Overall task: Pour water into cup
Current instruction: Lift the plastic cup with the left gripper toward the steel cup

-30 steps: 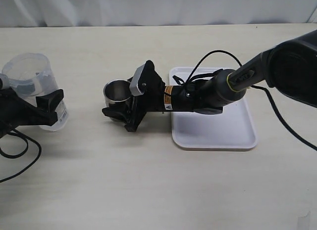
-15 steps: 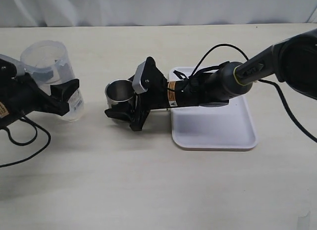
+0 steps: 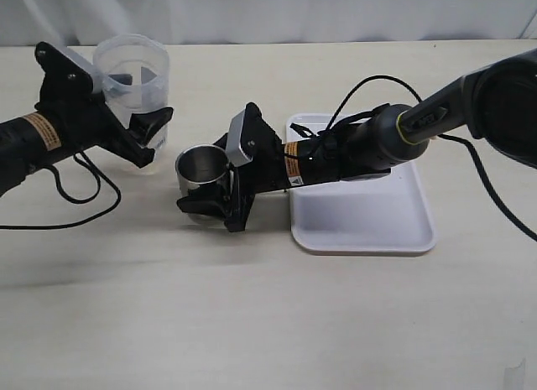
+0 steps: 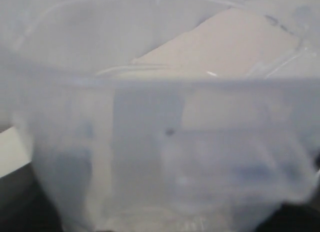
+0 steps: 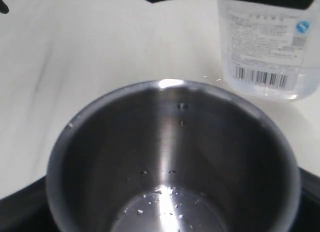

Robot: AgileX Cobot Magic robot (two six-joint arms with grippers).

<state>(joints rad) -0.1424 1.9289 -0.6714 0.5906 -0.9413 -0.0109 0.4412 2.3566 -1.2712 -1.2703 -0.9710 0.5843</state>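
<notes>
**Steel cup clamped by the right gripper, beaker held just beside it**

We see the short, shiny stainless-steel cylindrical cup (image 3: 201, 165) upright near the middle of the pale beige table (image 3: 252, 323), its mouth facing up. In the right wrist view its dark inside carries only a few clear drops of water (image 5: 162, 204) on the bottom and some specks on the inner wall. We cannot tell whether the cup's base rests on the table or sits slightly above it.

The right gripper (image 3: 210, 179) has its black fingers on either side of the cup, one on the near side and one on the far side, closed against its wall. Its arm reaches in low from the right, crossing over the flat white rectangular plastic tray (image 3: 369, 222), which lies to the right of the cup, near it but apart. A thin black cable (image 3: 369, 84) loops above that arm.

Just beside the cup, to its left and further back, stands the taller translucent plastic beaker (image 3: 132, 71) with a printed label and barcode, upright. The left gripper (image 3: 138, 105) grips it around the sides, coming in from the left edge. The left wrist view is filled by the blurred beaker wall, and we cannot tell whether there is liquid in it
</notes>
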